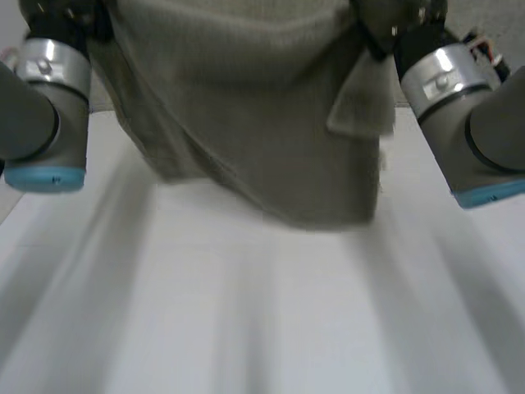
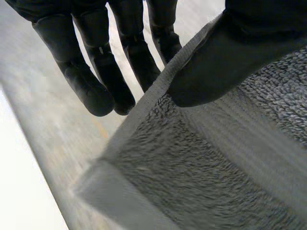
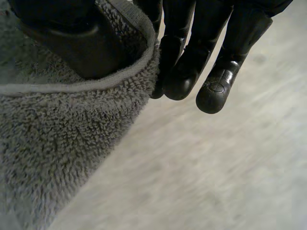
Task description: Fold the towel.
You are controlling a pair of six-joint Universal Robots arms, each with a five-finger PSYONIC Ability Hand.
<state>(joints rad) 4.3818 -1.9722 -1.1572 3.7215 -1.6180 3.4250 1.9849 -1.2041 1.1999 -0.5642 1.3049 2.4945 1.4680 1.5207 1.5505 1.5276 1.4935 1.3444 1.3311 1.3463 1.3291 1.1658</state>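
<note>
Left hand [image 2: 230, 52] pinching towel [image 2: 201, 167] edge | right hand [image 3: 72, 43] pinching towel edge | towel lifted over table [image 1: 246, 320]

Left arm [image 1: 33, 115]: rounded grey joint housing, left metal band [image 1: 51, 64] in bright silver with a small screw head, left end cap [image 1: 45, 176] in light blue.
Right arm [image 1: 492, 123]: same grey housing, right metal band [image 1: 447, 78] with screw head, right end cap [image 1: 490, 195] in light blue.
Left robot hand [image 2: 91, 81]: matte black, segmented fingers, rounded tips, broad smooth thumb.
Right robot hand [image 3: 192, 62]: black, slightly glossy fingertips [image 3: 216, 91], one with a faint circular mark; thick blocky thumb.
</note>
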